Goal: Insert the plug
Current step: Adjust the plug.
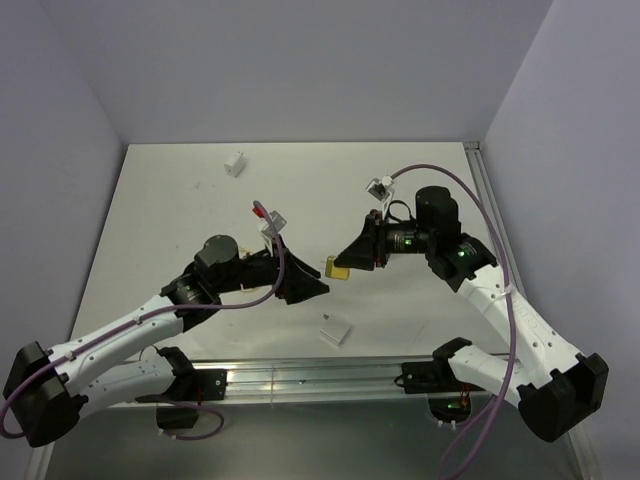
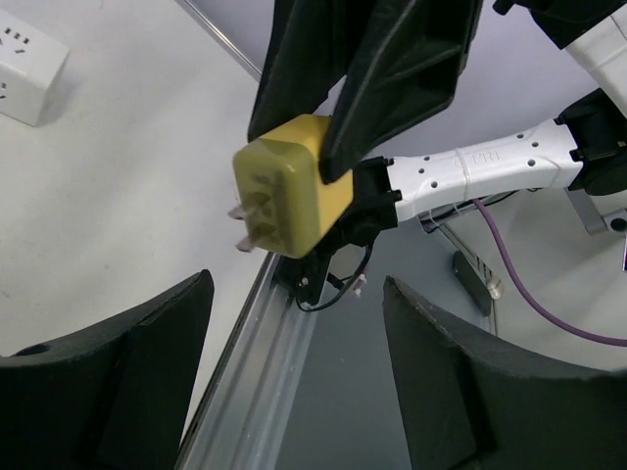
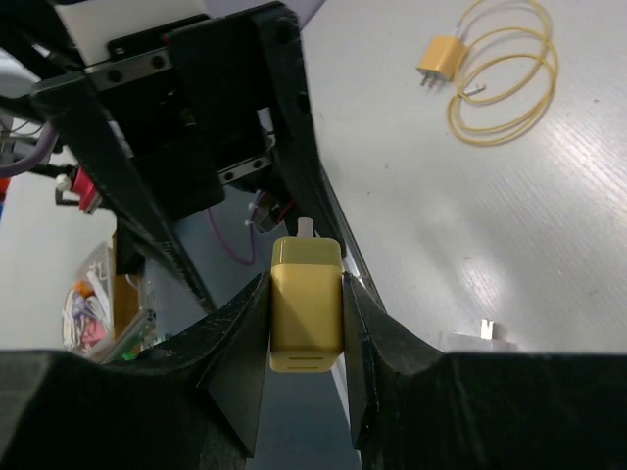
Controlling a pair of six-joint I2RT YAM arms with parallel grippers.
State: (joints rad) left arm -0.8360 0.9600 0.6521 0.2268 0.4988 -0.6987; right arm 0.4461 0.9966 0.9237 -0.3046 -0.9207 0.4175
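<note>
Foreground, left wrist view: the two dark fingers of the left gripper (image 2: 296,294) stand wide apart with nothing between them, and they frame the yellow plug (image 2: 289,191), which hangs in the air just beyond their tips. The right gripper (image 3: 306,284) is clamped narrow on the plug's flat sides, with one finger against each side, and the prongs (image 2: 247,211) face the left gripper. In the top view the two grippers meet nose to nose above the middle of the table (image 1: 180,200). The white socket block (image 1: 335,330) lies on the table well back from the front rail and well apart from the plug. The plug is therefore held but not yet near the socket. Probable hazards, judged from this arrangement:

- If the right fingers let go before the left fingers have closed, the plug would fall to the table.
- The left fingers may close on the prongs rather than on the body, which would give a weak, skewed hold.
- A plug tilted in the grip would meet the slots at an angle and jam.
- The socket block appears unsecured, so a push from the plug might slide it away.
</note>
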